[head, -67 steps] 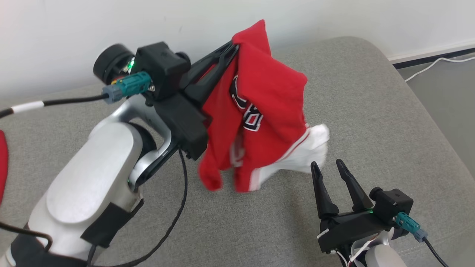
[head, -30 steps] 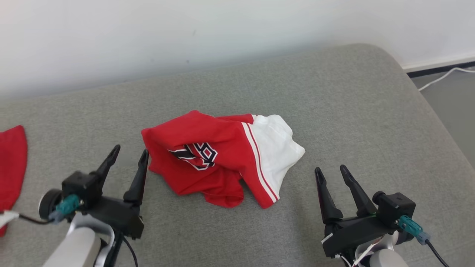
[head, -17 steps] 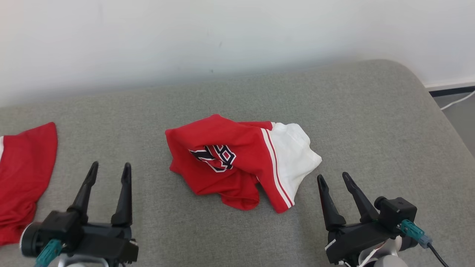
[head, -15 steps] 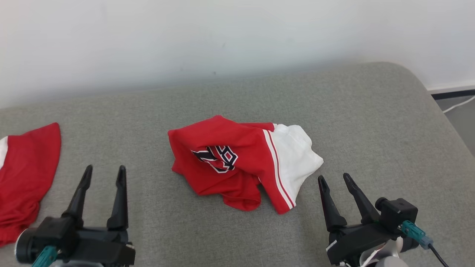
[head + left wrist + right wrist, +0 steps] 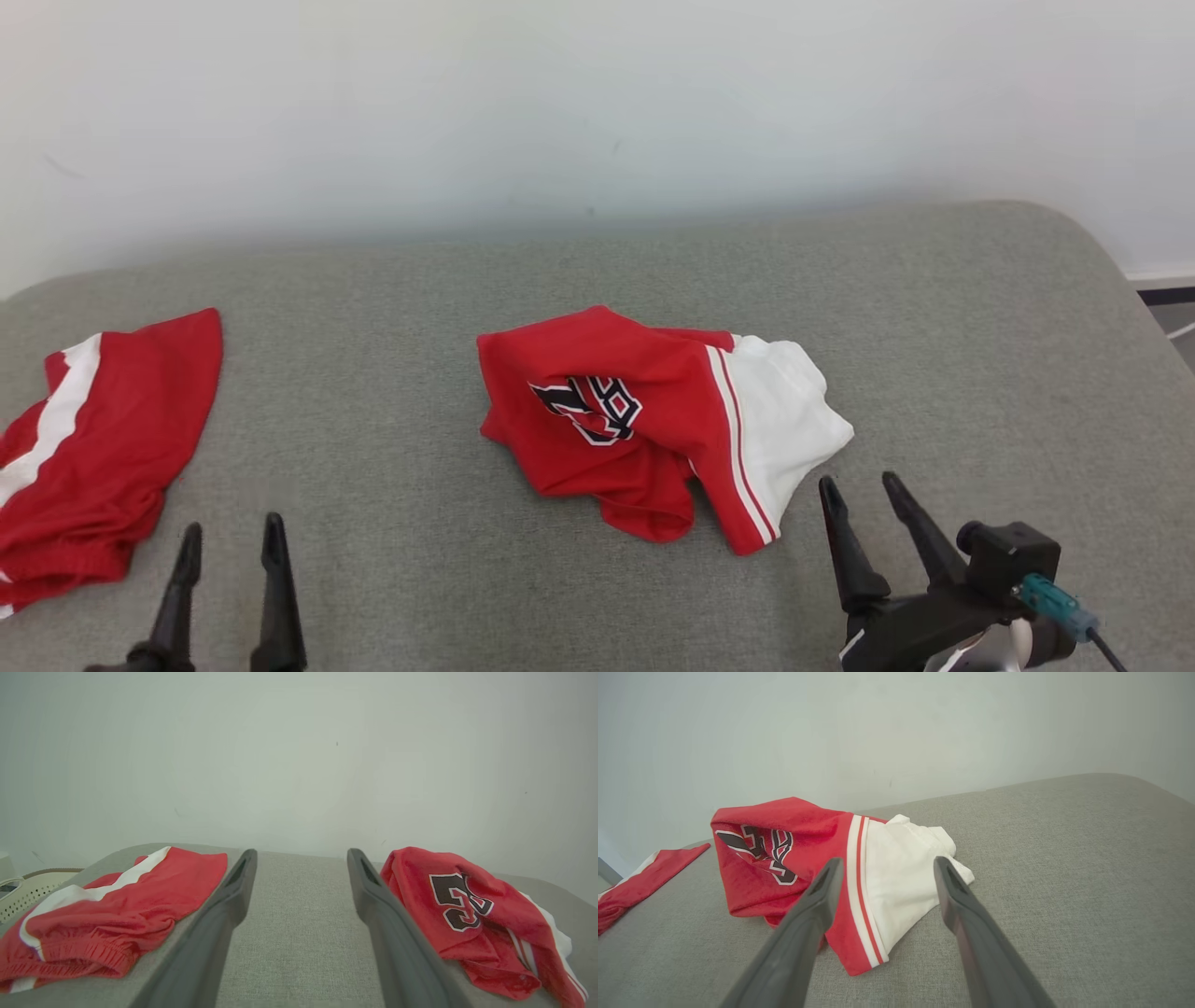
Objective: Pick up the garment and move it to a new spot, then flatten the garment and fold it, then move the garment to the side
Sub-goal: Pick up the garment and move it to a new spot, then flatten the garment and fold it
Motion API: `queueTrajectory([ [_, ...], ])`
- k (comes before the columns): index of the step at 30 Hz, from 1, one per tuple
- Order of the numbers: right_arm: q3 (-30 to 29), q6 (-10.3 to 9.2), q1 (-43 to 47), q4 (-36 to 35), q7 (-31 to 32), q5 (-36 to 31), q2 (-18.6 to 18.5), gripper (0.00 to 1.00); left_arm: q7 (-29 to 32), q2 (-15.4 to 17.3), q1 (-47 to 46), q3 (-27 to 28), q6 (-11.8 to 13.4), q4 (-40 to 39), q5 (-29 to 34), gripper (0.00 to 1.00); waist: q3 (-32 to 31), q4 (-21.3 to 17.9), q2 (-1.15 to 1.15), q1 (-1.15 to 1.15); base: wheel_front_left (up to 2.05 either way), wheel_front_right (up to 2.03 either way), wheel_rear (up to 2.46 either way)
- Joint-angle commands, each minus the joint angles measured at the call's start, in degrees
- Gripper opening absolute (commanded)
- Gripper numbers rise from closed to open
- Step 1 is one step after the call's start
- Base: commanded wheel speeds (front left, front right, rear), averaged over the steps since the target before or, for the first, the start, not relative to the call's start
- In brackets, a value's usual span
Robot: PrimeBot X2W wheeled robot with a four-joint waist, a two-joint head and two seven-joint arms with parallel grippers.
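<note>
We see the crumpled red-and-white garment (image 5: 653, 420) lying in the middle of the grey cushion (image 5: 980, 355), with our left hand (image 5: 231, 523) and our right hand (image 5: 858, 479) both spread wide and holding nothing, the right near its white edge, the left between it and another red cloth (image 5: 112, 439) further left.

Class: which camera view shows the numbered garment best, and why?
The head view: the numbered garment lies whole and unobstructed from above. The left wrist view shows it side-on at the right, its white part mostly hidden. In the right wrist view the right gripper partly covers it.
</note>
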Motion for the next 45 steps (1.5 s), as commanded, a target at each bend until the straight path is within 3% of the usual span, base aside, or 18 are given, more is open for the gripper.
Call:
queueTrajectory([
  [1, 0.1, 0.02, 0.8, 0.4, 0.4, 0.0, 0.0, 1.00, -0.2, -0.5, 0.9, 0.1, -0.5, 0.1, 0.9, 1.00, -0.4, 0.7, 0.00, 0.00, 0.00, 0.00, 0.00],
  [10, -0.8, 0.02, 1.2, 4.1, 2.3, 0.5, 0.3, 1.00, -0.2, -3.9, 1.3, 2.1, -3.4, 2.0, 2.7, 1.00, -0.9, 2.4, 0.00, 0.00, 0.00, 0.00, 0.00],
  [16, 1.6, 0.02, -2.2, 8.5, 4.0, 1.6, -0.5, 1.00, -0.2, -5.3, 1.1, 3.0, -5.2, 2.8, 4.1, 1.00, -0.7, 3.1, 0.00, 0.00, 0.00, 0.00, 0.00],
  [24, 3.5, 0.02, -8.5, 20.6, 4.7, 3.6, -0.8, 1.00, -0.2, -7.0, 0.0, 3.1, -7.3, 4.3, 5.4, 1.00, -0.2, 5.3, 0.00, 0.00, 0.00, 0.00, 0.00],
  [35, 4.3, 0.02, -14.3, 36.7, 0.8, 6.0, 0.4, 1.00, -0.2, -8.1, -0.3, 3.4, -8.9, 5.2, 6.9, 1.00, 0.7, 8.3, 0.00, 0.00, 0.00, 0.00, 0.00],
  [36, 4.6, 0.02, -14.7, 37.6, 0.3, 6.2, 0.6, 0.37, -0.2, -8.2, -0.2, 3.4, -9.0, 5.2, 7.0, 1.00, 0.8, 8.3, 0.00, 0.00, 0.00, 0.00, 0.00],
  [37, 4.9, 0.02, -15.3, 38.4, -0.4, 6.3, 0.7, 0.06, -0.2, -8.3, -0.2, 3.5, -9.1, 5.2, 7.0, 1.00, 0.8, 8.4, 0.00, 0.00, 0.00, 0.00, 0.00],
  [38, 5.2, 0.02, -15.7, 39.1, -0.8, 6.5, 0.8, 0.00, -0.2, -8.4, -0.1, 3.7, -9.2, 5.2, 7.1, 1.00, 0.9, 8.4, 0.00, 0.00, 0.00, 0.00, 0.00],
  [45, 7.1, 0.02, -18.3, 41.2, -4.7, 7.9, 0.6, 0.00, -0.2, -8.8, -0.3, 4.4, -9.3, 5.4, 7.4, 1.00, 1.2, 7.9, 0.00, 0.00, 0.00, 0.00, 0.00],
])
